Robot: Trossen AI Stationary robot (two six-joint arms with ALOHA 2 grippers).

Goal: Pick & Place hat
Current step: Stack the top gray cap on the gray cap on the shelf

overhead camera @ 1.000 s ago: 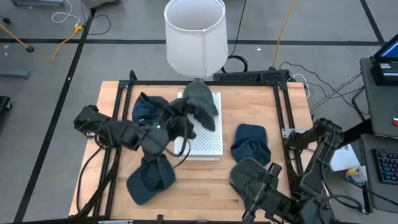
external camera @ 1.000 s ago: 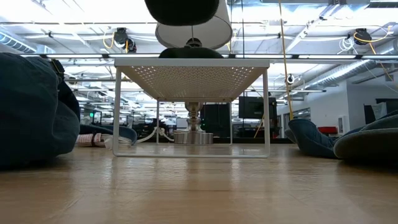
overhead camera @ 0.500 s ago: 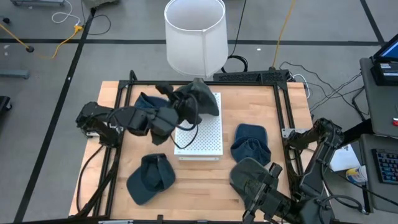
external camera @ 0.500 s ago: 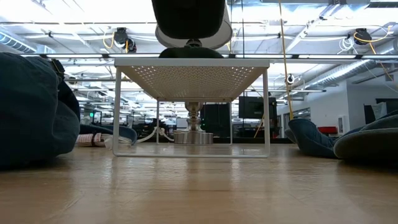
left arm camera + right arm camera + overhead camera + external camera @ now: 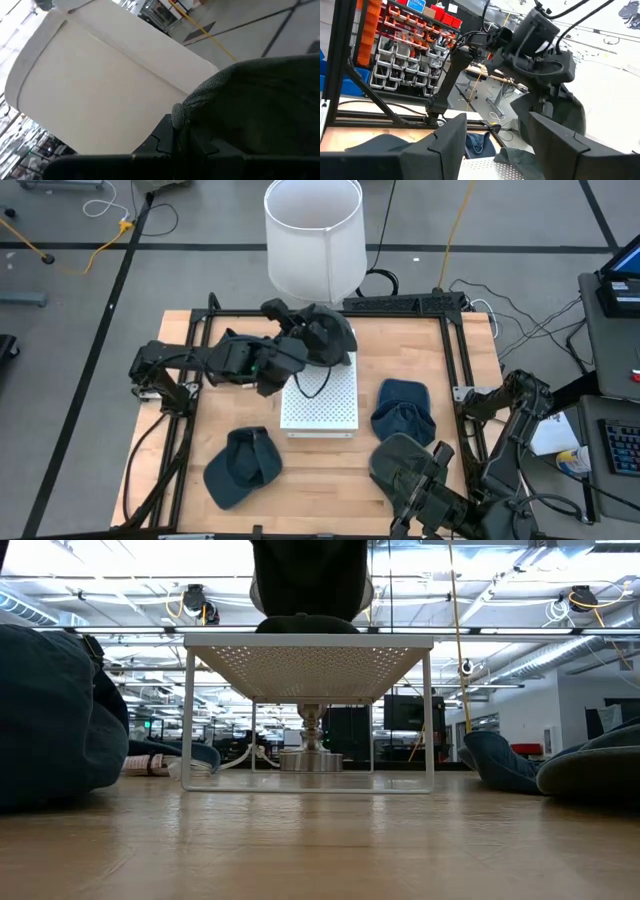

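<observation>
The dark grey hat (image 5: 328, 335) is up in the air, off the surface (image 5: 400, 350), hanging over the far end of the white perforated rack (image 5: 322, 402), close to the white lampshade (image 5: 313, 235) that stands behind the surface. The left claw (image 5: 300, 340) is clamped tight on the hat's fabric, and in the left wrist view the cloth bunches right in front of the claw with the lampshade filling the background. So the pick looks done; the place is what remains, and it reads as a carry toward the lamp or the rack's far end, though the pictures do not settle which.

More hats wait: a blue cap (image 5: 242, 467) on the near left of the surface, another on the far left partly hidden under the left arm, a blue hat (image 5: 402, 412) to the right of the rack, and an olive hat (image 5: 405, 461) near the front right.

The left arm reaches in from the left edge, stretched across toward the far middle. The right claw (image 5: 495, 145) sits parked at the near right corner, fingers half open, holding nothing.
</observation>
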